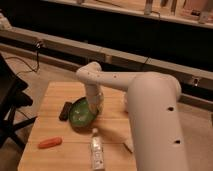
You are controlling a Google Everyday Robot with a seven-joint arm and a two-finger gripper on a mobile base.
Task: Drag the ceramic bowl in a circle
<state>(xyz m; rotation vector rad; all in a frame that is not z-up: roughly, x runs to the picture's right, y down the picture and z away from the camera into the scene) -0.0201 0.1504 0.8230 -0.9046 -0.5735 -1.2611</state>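
Observation:
The ceramic bowl is a shallow green bowl with a darker rim. It is held up just over the wooden table, left of centre and tilted up on its right side. My gripper reaches down from the white arm onto the bowl's right rim. The arm's wrist hides the fingers.
A dark rectangular object lies just left of the bowl, close to it. An orange carrot-like item lies at the front left. A clear bottle lies at the front, just below the bowl. A black chair stands left of the table.

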